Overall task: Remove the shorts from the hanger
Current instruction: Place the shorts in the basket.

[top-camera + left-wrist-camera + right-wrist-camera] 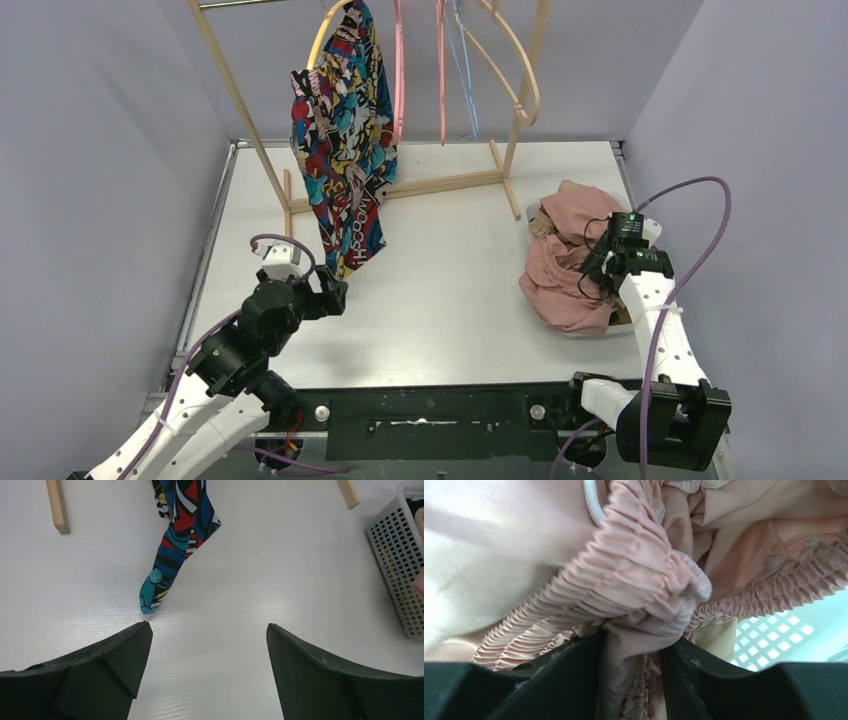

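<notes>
The comic-print shorts (345,150) hang from a yellow hanger (323,35) on the wooden rack (240,100); their lower tip reaches the table in the left wrist view (172,555). My left gripper (335,292) is open and empty, low over the table just in front of that tip (207,625). The dusty pink shorts (565,270) lie on a heap at the right. My right gripper (597,262) is on the heap, opening on a fold below the gathered waist (624,575), the cloth still between the jaws (636,647).
Empty pink hangers (400,70) and a wooden hanger (520,80) hang on the rack. Its wooden feet (57,507) rest on the table. A white lattice basket (395,555) holds the heap, with beige cloth (542,222) under the pink. Grey walls stand on both sides.
</notes>
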`<state>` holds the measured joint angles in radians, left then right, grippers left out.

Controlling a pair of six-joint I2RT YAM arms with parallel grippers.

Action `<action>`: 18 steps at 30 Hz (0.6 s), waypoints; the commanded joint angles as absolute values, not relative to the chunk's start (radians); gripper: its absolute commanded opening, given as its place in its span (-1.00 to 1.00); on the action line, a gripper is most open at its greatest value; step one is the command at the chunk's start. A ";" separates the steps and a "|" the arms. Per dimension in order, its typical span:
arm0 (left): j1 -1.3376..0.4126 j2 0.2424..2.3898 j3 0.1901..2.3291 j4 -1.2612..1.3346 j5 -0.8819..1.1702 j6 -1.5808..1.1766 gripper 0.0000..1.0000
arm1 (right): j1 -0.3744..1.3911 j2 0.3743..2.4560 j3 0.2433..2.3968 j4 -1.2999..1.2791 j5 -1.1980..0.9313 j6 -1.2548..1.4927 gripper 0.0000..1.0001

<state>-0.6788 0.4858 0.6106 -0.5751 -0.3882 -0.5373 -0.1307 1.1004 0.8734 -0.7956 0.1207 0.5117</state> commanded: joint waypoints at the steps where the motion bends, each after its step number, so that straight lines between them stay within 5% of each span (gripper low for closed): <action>1: -0.678 0.472 0.614 -0.513 -0.395 -0.527 0.71 | -0.134 1.066 0.949 -0.853 0.149 0.509 -0.08; 9: -0.683 0.465 0.612 -0.538 -0.455 -0.570 0.71 | -0.134 1.101 1.012 -0.920 0.240 0.533 0.16; 12: -0.713 0.461 0.628 -0.583 -0.496 -0.599 0.71 | -0.135 1.103 1.050 -0.921 0.246 0.547 0.43; 18: -0.727 0.437 0.618 -0.568 -0.518 -0.600 0.71 | -0.129 1.104 1.097 -0.951 0.122 0.589 0.48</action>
<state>-0.7238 0.4553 0.6102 -0.5953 -0.4770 -0.5835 -0.1307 1.1088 1.0367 -0.9253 0.1875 0.5507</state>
